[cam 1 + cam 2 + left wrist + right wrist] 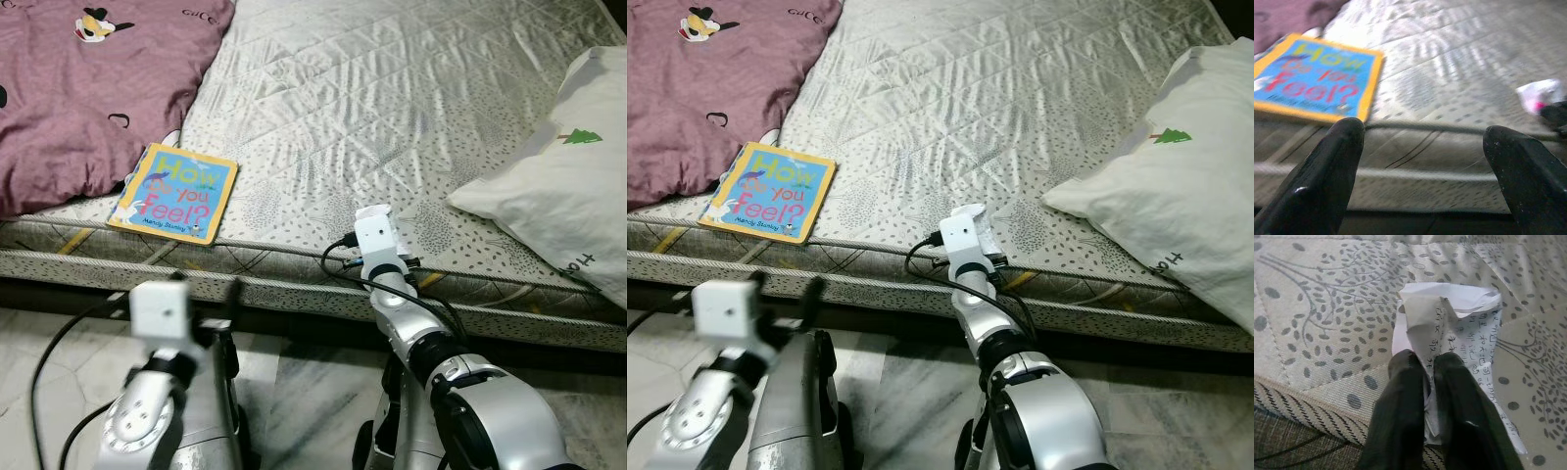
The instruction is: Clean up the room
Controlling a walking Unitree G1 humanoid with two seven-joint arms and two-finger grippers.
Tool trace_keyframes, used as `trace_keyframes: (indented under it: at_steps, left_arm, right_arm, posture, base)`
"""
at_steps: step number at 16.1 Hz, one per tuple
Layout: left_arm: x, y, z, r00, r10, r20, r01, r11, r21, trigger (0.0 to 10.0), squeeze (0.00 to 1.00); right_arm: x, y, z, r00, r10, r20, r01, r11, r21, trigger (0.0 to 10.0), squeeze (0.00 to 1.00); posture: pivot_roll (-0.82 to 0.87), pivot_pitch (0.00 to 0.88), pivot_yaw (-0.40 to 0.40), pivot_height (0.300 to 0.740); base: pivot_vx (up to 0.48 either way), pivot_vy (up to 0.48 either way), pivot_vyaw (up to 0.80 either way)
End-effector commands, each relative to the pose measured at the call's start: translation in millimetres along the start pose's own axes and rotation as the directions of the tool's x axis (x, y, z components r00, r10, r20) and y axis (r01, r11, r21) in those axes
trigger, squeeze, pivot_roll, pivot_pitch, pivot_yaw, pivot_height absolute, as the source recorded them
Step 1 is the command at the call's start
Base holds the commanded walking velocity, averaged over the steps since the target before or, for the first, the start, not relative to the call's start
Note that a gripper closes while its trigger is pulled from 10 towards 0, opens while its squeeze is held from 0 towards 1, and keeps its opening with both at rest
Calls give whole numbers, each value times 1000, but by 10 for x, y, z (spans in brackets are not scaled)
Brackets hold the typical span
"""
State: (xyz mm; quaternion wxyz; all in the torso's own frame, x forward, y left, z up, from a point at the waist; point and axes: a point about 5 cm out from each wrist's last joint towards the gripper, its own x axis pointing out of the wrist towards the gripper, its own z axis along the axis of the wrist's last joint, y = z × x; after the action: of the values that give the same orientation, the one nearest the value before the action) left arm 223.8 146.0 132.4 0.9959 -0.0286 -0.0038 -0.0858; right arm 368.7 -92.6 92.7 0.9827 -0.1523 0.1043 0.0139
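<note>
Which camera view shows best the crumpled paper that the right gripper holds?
The right wrist view: the crumpled paper sits close, its printed writing visible, pinched between the right gripper fingers on the mattress. In the eye views the arm hides most of it; the left wrist view shows a blurred white scrap.

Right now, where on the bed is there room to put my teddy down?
Bare mattress stretches between the maroon blanket and the white pillow. The front edge is busier: book, and the right gripper pinching crumpled paper.
</note>
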Motion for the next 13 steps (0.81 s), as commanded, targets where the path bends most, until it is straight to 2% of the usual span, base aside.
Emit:
trace_keyframes:
  at_steps: [1,3,5,6,7,9,11,12,13]
  left_arm:
    - [14,-1,-74,1000,-5,-26,5,1000,4,10000,0]
    - [50,15,-92,1000,-6,-24,6,1000,6,10000,0]
    - [149,25,-108,1000,-18,-4,18,1000,16,10000,0]
    - [183,15,-87,999,-45,30,43,995,90,10000,0]
    - [191,11,-84,998,-54,39,49,993,110,10000,0]
    - [287,-5,-120,998,-48,48,44,995,90,10000,0]
    - [355,-22,-124,996,-64,65,58,994,90,10000,0]
    - [412,-7,-128,995,-58,76,52,996,78,10000,0]
    - [447,27,-120,995,-34,89,28,997,70,10000,0]
  right_arm:
    - [3,-67,-66,999,-7,-33,8,1000,18,0,0]
    - [4,-143,-108,999,-19,-39,21,999,28,0,0]
    - [5,-255,-143,999,-37,-33,40,996,79,0,0]
    - [9,-281,-100,1000,-25,9,24,994,103,0,0]
    - [10,-283,-89,1000,-20,20,18,994,107,0,0]
    - [3,-321,-59,998,-11,66,3,993,120,0,0]
    - [-11,-344,-32,994,-7,108,-12,985,174,0,0]
    - [-34,-355,16,987,0,161,-40,968,248,0,0]
    - [-68,-357,48,978,5,208,-62,961,269,0,0]
  posture:
    - [187,154,-60,526]
    - [173,127,-62,526]
    - [154,77,-63,526]
    - [142,61,-60,526]
    - [138,56,-60,526]
    - [106,15,-47,526]
    - [78,0,-32,526]
    - [54,0,-18,526]
    - [40,0,-10,526]
  base:
    - [0,0,0]
    - [0,0,0]
    - [0,0,0]
    - [0,0,0]
    - [0,0,0]
    - [0,0,0]
    - [0,0,0]
    - [0,0,0]
    - [0,0,0]
